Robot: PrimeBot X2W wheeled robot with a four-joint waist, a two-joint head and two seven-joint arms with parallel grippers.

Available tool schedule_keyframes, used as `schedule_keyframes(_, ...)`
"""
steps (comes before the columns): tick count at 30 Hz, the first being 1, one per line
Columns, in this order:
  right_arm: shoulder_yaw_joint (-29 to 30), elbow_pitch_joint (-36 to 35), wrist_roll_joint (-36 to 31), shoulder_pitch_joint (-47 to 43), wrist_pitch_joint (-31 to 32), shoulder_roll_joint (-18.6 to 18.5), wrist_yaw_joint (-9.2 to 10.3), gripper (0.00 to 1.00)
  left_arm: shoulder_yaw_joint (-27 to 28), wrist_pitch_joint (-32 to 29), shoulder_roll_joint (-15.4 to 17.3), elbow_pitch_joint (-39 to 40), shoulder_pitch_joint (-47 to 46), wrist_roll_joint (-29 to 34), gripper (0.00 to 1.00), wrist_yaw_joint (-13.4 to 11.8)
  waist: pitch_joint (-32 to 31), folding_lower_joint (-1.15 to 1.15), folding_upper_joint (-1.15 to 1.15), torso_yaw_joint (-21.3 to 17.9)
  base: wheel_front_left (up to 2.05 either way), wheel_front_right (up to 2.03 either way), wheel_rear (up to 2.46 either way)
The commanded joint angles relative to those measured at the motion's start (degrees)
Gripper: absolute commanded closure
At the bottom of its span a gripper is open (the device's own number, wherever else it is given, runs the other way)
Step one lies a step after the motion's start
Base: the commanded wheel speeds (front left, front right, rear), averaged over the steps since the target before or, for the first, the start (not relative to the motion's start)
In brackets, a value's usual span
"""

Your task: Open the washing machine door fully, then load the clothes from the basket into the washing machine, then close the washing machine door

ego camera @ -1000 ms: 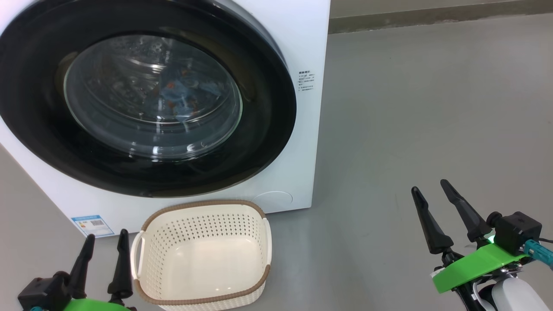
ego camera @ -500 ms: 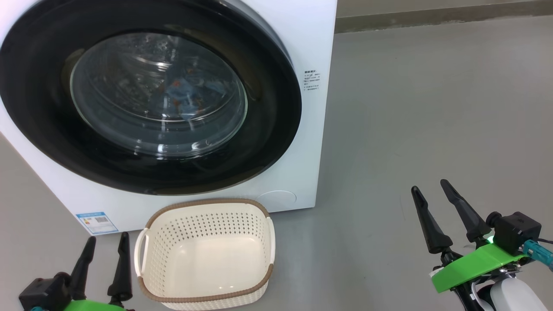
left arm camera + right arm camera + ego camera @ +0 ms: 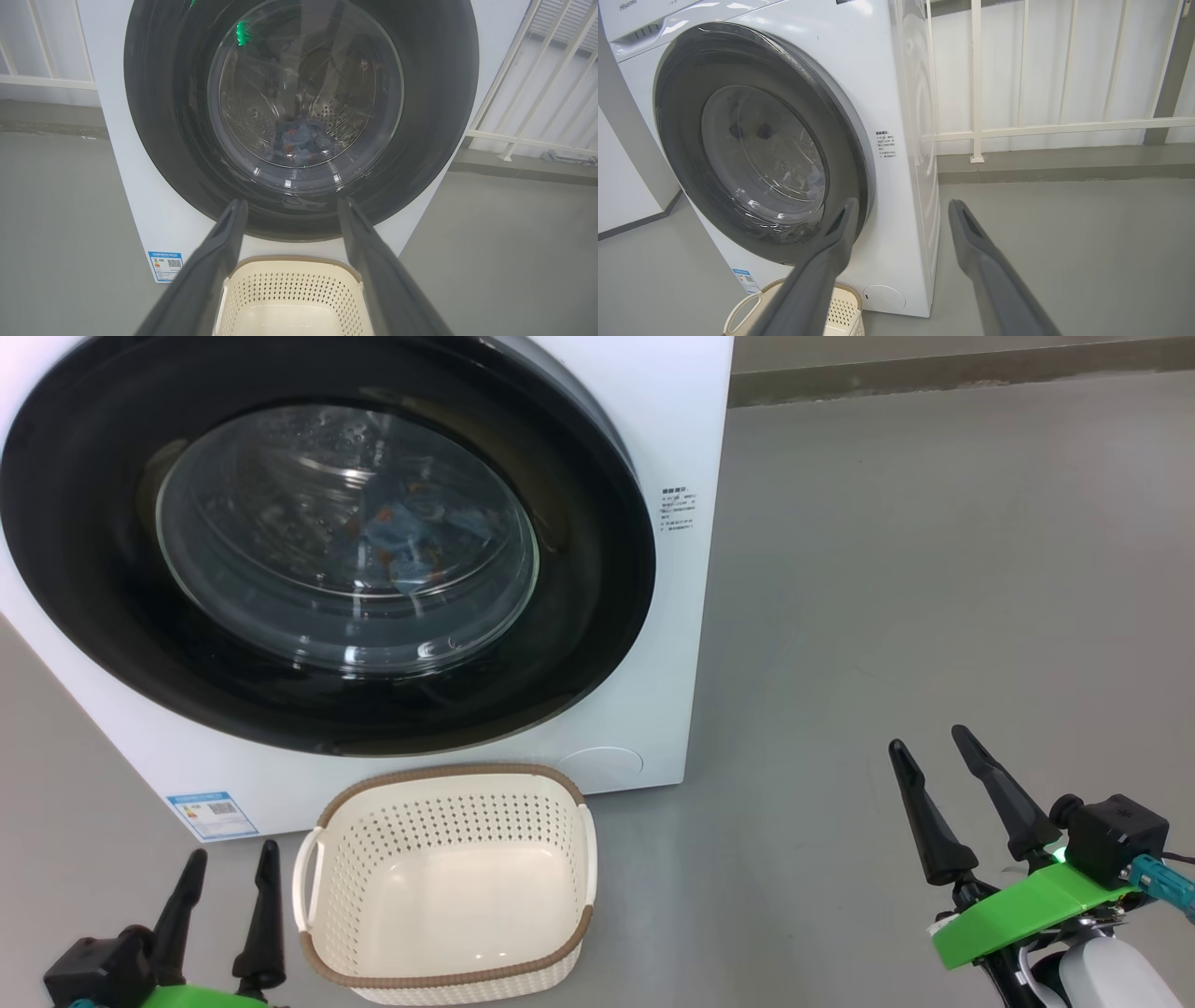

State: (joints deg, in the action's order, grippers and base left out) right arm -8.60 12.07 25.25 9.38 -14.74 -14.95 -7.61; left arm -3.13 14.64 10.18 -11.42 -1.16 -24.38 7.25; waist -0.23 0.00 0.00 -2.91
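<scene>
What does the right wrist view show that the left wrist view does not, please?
The right wrist view adds the side panel of the washing machine, its printed text label and a round lower flap. The left wrist view adds the clothes in the drum and the basket's bare inside. Both share the shut washing machine door, the blue sticker, white railing, grey floor, and each arm's own open gripper: left gripper, right gripper.
</scene>
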Motion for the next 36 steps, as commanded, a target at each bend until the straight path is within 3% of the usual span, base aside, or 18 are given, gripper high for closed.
schedule_keyframes(1,-0.8,-1.1,-0.3,0.4,-0.3,-0.6,0.12,0.00,2.0,0.4,1.6,0.9,-2.4,1.0,0.00,-0.4,0.0,0.00,0.00,0.0,0.00,0.00,0.00)
schedule_keyframes(17,-0.7,-0.8,-0.2,0.5,-0.3,-0.4,0.12,0.00,1.9,0.4,1.8,-0.2,-2.7,0.0,0.00,-0.3,0.1,0.00,0.00,0.1,0.00,0.00,0.00)
schedule_keyframes(18,0.0,0.9,0.0,-0.1,0.0,0.3,0.00,1.00,-0.1,0.0,-0.1,-1.8,0.1,0.4,1.00,0.0,0.1,0.00,0.00,0.1,0.00,0.00,0.00)
schedule_keyframes(22,-0.3,3.4,0.5,-1.7,0.2,1.5,0.00,1.00,-0.4,-0.2,-1.9,-4.0,1.4,-0.1,1.00,0.0,0.1,0.00,0.00,0.1,0.00,0.00,0.00)
schedule_keyframes(28,0.4,3.2,3.8,-1.9,1.1,1.9,0.01,1.00,0.1,-1.3,-2.2,-3.9,1.1,-3.3,1.00,0.0,0.0,0.13,0.00,0.2,0.00,0.00,0.00)
schedule_keyframes(36,1.3,3.2,8.1,-1.9,2.4,2.6,0.01,1.00,0.8,-2.6,-2.5,-3.9,0.7,-7.7,1.00,0.0,0.1,0.00,0.00,0.4,0.00,0.00,0.00)
